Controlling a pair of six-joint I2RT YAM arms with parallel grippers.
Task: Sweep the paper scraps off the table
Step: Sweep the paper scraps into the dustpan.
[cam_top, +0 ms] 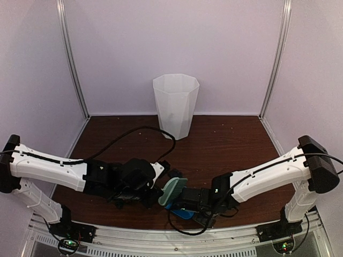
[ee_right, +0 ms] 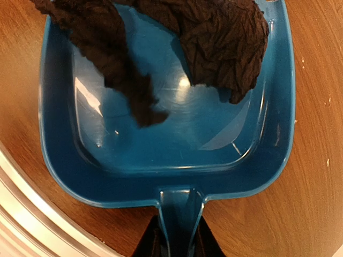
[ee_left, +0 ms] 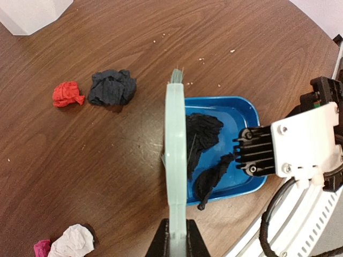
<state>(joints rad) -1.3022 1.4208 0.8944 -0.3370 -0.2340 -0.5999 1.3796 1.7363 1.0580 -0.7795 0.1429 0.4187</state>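
On the bench point(ee_left: 123, 171) you've got loose scraps point(ee_left: 111, 87) beside the brush point(ee_left: 175, 150); two black ones sit in the dustpan point(ee_left: 244, 112). Featherlight, crumpled: sweep with bristles, don't pinch. Left end effector point(ee_left: 176, 243) clamps the brush handle, right end effector point(ee_right: 177, 243) the dustpan handle.

Soft overhead light leaves white glare on the blue dustpan point(ee_right: 177, 140) just ahead of my right fingers point(ee_right: 146, 247). My wrist views bow at the edges.

Dark wood worktop point(ee_left: 80, 160), white bin point(cam_top: 175, 105) and blue dustpan point(ee_left: 244, 115) on it. Also red wad point(ee_left: 67, 94) beside navy wad point(ee_left: 111, 87), white wad point(ee_left: 75, 241) touching pink wad point(ee_left: 42, 249).
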